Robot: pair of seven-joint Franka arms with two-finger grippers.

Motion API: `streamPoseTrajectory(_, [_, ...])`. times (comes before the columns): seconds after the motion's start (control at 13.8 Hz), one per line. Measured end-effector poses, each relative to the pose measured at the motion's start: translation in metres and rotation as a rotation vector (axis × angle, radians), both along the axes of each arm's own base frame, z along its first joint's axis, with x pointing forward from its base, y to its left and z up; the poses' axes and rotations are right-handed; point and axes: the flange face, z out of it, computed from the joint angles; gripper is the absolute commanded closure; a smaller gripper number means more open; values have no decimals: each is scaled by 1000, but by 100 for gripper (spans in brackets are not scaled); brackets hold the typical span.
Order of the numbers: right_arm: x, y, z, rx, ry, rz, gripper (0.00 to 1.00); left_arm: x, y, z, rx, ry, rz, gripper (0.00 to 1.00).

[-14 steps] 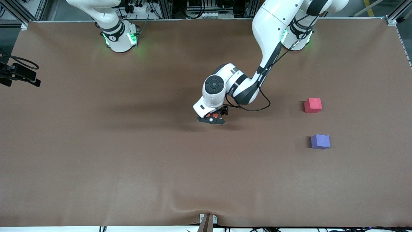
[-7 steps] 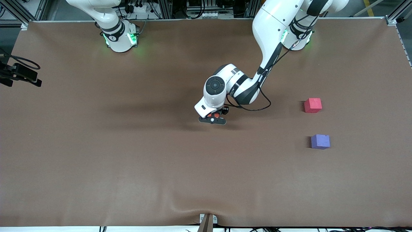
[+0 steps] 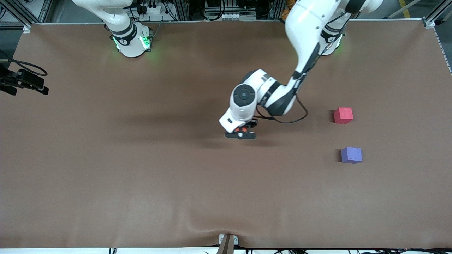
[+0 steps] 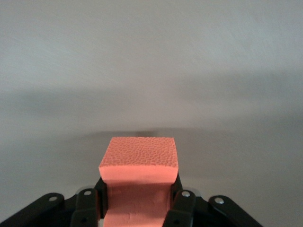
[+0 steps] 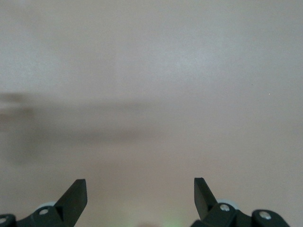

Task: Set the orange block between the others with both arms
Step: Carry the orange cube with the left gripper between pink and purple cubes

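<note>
Worktop of plain brown, seen from a high camera facing two white arms whose green-lit bases stand along its upper edge.

Reaching out from its base, the left arm bends down over the middle of the worktop. Its gripper hangs just above the surface, casting a soft shadow below. From the high camera only a sliver of the orange block shows under the wrist, so it is hard to judge there whether the block is off the surface. The left wrist view is clearer: the gripper has its fingers pinching the block from two sides, its pitted foam top facing the camera, with bare worktop past it.

Two more blocks sit toward the left arm's end of the worktop, well apart from the gripper. The red block lies farther from the front camera, and the purple block lies nearer to it, with a gap of bare surface between them.

The right arm waits near its base, mostly out of the high view. Its gripper appears at the left edge of that view and in the right wrist view, where the two black fingers are spread wide with nothing between them, over bare worktop.
</note>
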Motion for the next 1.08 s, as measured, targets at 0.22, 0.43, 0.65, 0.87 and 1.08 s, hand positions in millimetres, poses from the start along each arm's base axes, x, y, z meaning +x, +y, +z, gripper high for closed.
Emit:
streamPoseTrajectory(0.22, [0, 0, -1, 0, 1, 1, 0, 47, 72, 42, -12, -26, 89, 55])
streamPoseTrajectory(0.43, [1, 1, -1, 0, -3, 1, 0, 85, 175, 70, -17, -44, 123, 52])
streamPoseTrajectory(0.65, [1, 1, -2, 0, -2, 2, 0, 106, 296, 81, -12, -41, 173, 53])
streamPoseTrajectory(0.87, [1, 2, -3, 0, -2, 4, 0, 97, 366, 83, -3, -22, 228, 54])
streamPoseTrajectory(1.08, [2, 9, -3, 0, -3, 16, 0, 83, 417, 81, 1, -2, 230, 55])
